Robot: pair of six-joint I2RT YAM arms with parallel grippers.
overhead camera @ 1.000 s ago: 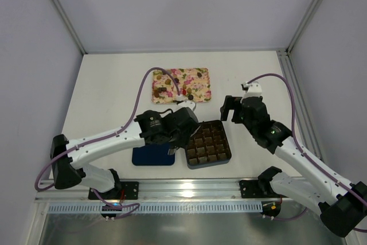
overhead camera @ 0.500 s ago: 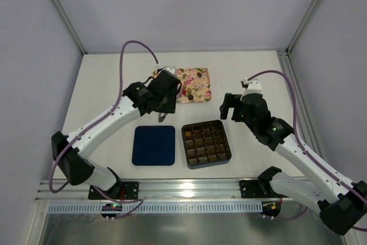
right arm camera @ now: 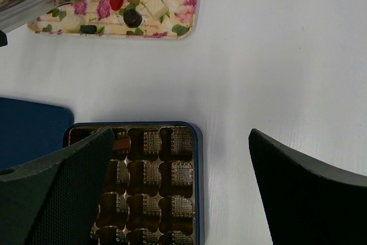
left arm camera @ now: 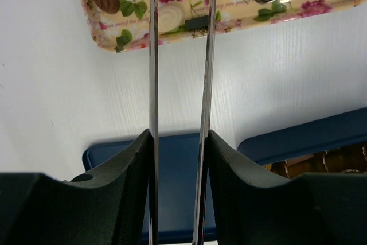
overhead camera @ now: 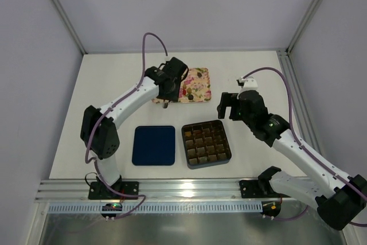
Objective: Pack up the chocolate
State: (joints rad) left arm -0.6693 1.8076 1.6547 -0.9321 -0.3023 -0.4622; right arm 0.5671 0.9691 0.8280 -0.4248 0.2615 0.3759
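**Worktop** (overhead camera: 258, 73): white, carrying every item below.

**Tray** (overhead camera: 202, 97): floral, pink and yellow, rectangular, at the far middle of the worktop.

**Chocolate** (right arm camera: 133, 18): loose pieces scattered on the tray. They include a dark round one, a red one, tan and whitish ones, and a brown oval near the tray's left corner. Most cells of the box are empty. The row of cells nearest the tray holds a brown piece and an orange-tan one.

**Box** (right arm camera: 198, 187): dark, square, gridded, blue-rimmed. It lies nearer than the tray and apart from it.

**Blue square lid** (overhead camera: 153, 145): flat on the worktop just left of the box, not touching it.

**Left tool** (left arm camera: 179, 142): clamped at a narrow setting on the tongs, with the arm stretched over the tray's left end.

**Tongs** (left arm camera: 152, 73): two thin metal blades running forward from the left tool. Their tips are over the left part of the tray among the chocolate. Whether they pinch a piece cannot be told.

**Right tool** (right arm camera: 180, 133): spread wide and holding nothing. It hangs above the box's far right corner, well clear of the tray.
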